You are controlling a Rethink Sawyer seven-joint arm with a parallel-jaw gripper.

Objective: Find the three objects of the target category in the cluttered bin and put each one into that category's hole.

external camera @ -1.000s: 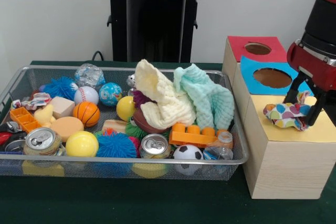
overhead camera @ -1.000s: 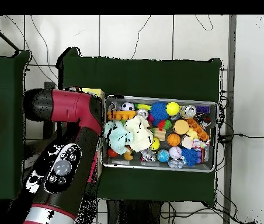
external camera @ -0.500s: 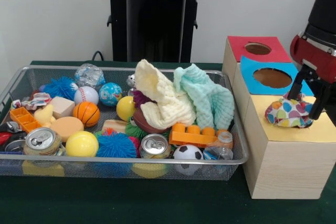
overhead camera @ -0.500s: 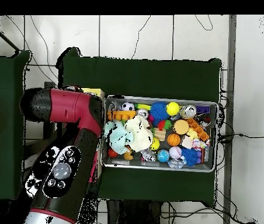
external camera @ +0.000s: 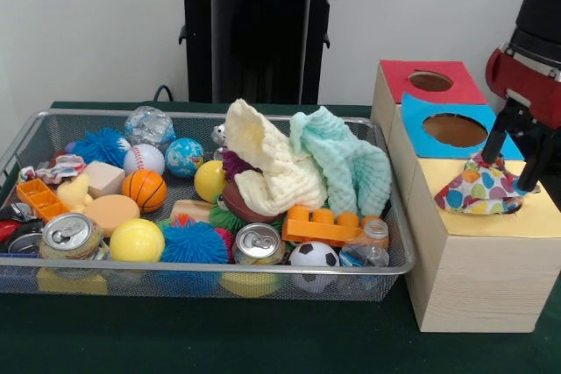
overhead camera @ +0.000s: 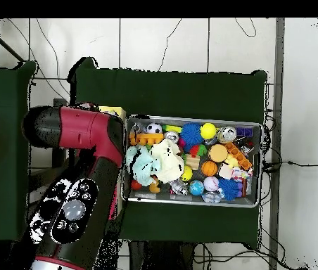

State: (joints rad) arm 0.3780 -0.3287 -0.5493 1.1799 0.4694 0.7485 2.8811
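Note:
A polka-dot cloth (external camera: 479, 193) lies bunched in a cone on the yellow top of the wooden box (external camera: 478, 278), over its hole. My gripper (external camera: 508, 172) stands open just above it, one finger (external camera: 496, 140) at the cloth's peak and the other at its right side. In the wire bin (external camera: 26, 133) a cream cloth (external camera: 267, 168) and a mint cloth (external camera: 346, 164) lie heaped on the toys. In the overhead view my arm (overhead camera: 84, 176) hides the gripper and boxes; the mint cloth (overhead camera: 142, 163) and cream cloth (overhead camera: 167, 160) show in the bin (overhead camera: 257, 200).
Behind the yellow top are a blue-topped hole (external camera: 454, 130) and a red-topped hole (external camera: 429, 81). The bin also holds balls, cans (external camera: 258, 243), an orange brick (external camera: 320, 225), spiky balls and a small patterned scrap (external camera: 54, 168).
The gripper has risen a little over the polka-dot cloth, which was between its fingers a second ago and now rests as a cone on the yellow top.

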